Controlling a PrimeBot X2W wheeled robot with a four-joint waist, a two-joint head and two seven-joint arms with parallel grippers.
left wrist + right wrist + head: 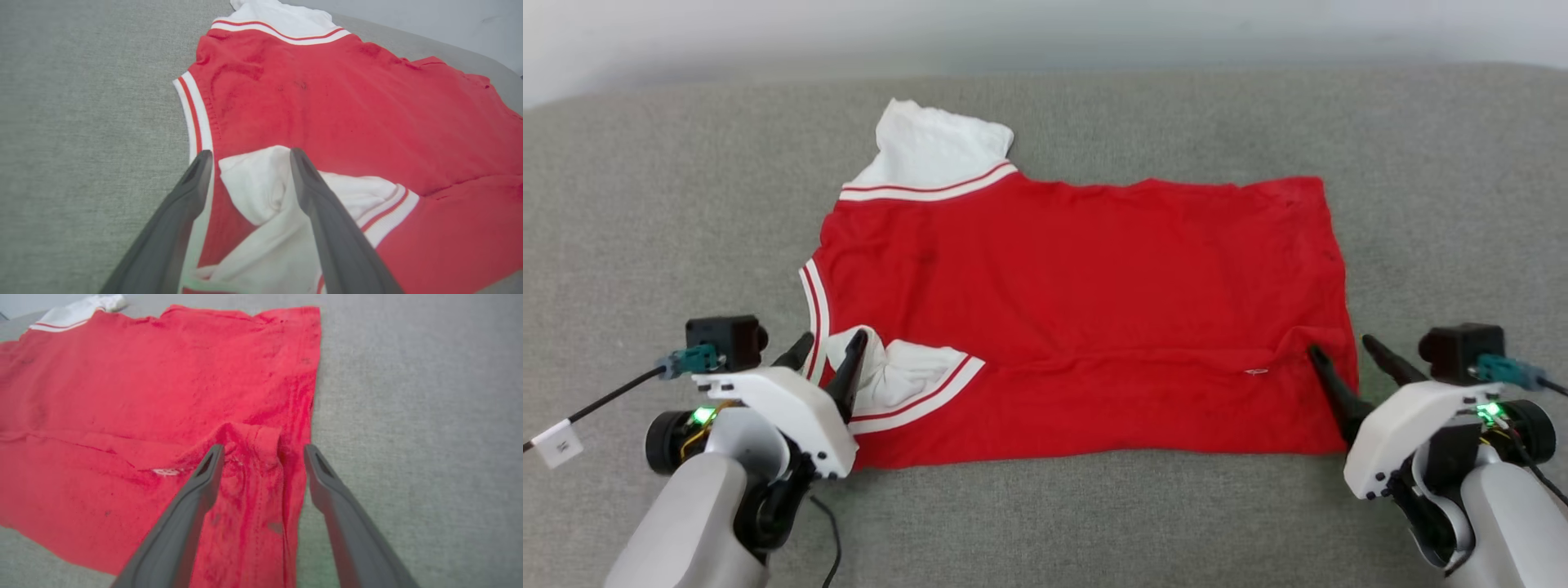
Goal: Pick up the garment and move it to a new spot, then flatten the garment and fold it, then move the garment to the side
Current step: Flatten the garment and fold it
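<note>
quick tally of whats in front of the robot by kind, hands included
red and white T-shirt: 1
hands: 2, the left hand and the right hand, both open
grey fabric surface: 1
total: 4

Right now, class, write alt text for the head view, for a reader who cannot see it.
A red, white-sleeved garment lies spread on a grey fabric surface. The left gripper stands open over the near white sleeve, and the right gripper stands open at the garment's near right corner.
</note>
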